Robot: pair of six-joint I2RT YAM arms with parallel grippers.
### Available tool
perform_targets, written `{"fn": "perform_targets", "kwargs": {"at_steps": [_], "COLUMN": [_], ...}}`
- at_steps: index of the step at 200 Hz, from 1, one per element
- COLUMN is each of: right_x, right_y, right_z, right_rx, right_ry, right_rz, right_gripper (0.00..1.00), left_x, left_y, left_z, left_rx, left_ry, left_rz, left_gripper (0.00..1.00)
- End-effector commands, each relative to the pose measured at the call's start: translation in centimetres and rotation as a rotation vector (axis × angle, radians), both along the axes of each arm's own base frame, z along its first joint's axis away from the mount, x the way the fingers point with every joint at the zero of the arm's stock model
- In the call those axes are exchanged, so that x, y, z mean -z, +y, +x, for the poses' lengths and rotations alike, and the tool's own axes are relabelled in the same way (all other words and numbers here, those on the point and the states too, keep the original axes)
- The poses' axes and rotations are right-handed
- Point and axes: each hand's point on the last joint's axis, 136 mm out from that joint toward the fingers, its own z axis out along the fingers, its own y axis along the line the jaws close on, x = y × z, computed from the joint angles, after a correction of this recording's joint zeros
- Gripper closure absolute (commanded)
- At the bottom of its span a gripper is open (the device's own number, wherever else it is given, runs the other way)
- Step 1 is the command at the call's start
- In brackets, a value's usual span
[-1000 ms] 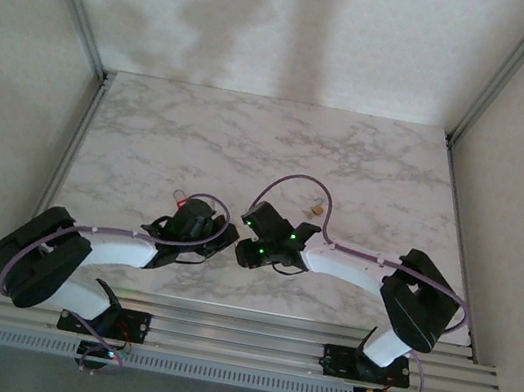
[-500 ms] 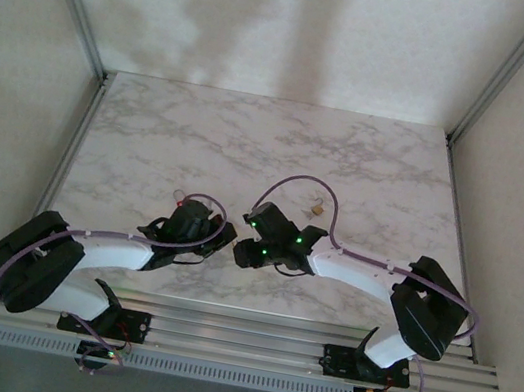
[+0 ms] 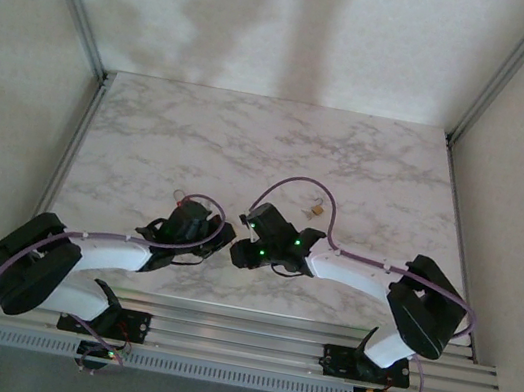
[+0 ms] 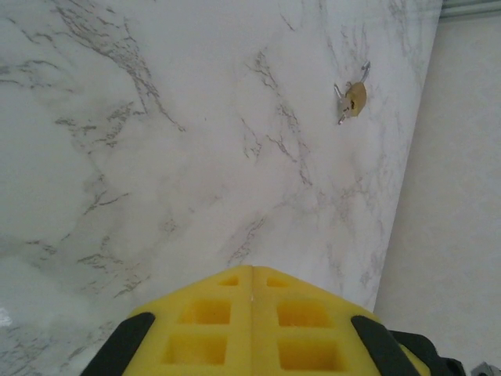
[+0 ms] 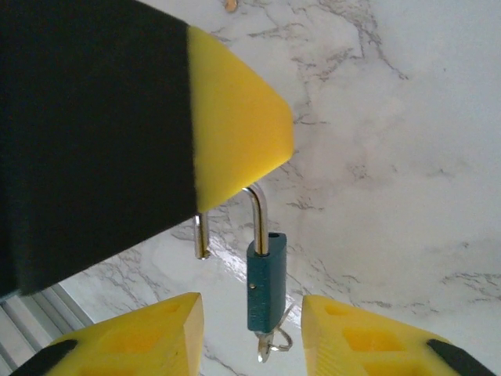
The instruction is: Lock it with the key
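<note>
A teal padlock (image 5: 264,282) hangs upright over the marble table (image 5: 391,157) with its steel shackle (image 5: 258,211) swung open. My left gripper (image 4: 252,270) is shut on the top of that shackle; its yellow finger (image 5: 235,133) covers the bend. A key (image 5: 270,345) on a wire ring sticks out of the lock's underside. My right gripper (image 5: 249,309) is open, one yellow pad on each side of the lock body and a gap on both sides. In the top view the two grippers (image 3: 232,241) meet near the front middle.
A small brass padlock (image 4: 354,99) lies on the table behind the grippers, also in the top view as the brass padlock (image 3: 316,207). Frame posts and white walls enclose the table on three sides. The right arm's purple cable (image 3: 295,184) loops over the table.
The left arm's elbow has sunk a little toward the near edge and the right wrist has shifted slightly. The grippers still meet at the same spot.
</note>
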Motion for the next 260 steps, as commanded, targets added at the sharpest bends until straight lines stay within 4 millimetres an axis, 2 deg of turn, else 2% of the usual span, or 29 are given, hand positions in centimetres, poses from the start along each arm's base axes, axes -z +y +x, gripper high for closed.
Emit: {"fn": "perform_targets", "kwargs": {"at_steps": [1,123,194,243,260], "right_x": [0.3,0.5,-1.5,-3.3,-3.7], "right_y": [0.6,0.3,0.3,0.1,0.2], "right_z": [-0.3,-0.5,-1.4,-2.8,-3.3], "right_rx": [-0.010,-0.010,-0.055,-0.113,-0.134], "right_ry": [0.011,0.011,-0.012,-0.017,-0.004], "right_rz": [0.007,0.012,0.087,0.166,0.196], "right_gripper": [0.63,0.76,0.88,1.00,1.00], "left_x": [-1.2,-2.4,-3.3,-3.1,-3.3], "left_y": [-0.3,0.0,0.1,0.9,0.9], "left_z": [0.0,-0.4,-1.1,-1.5,-1.6], "left_rx": [0.001,-0.008,0.015,0.013,0.017], "left_ry": [-0.035,-0.054,-0.081,-0.105,-0.114], "left_rz": [-0.036,-0.073,-0.113,-0.116,-0.131], "left_gripper": [1.00,1.00,1.00,1.00,1.00]}}
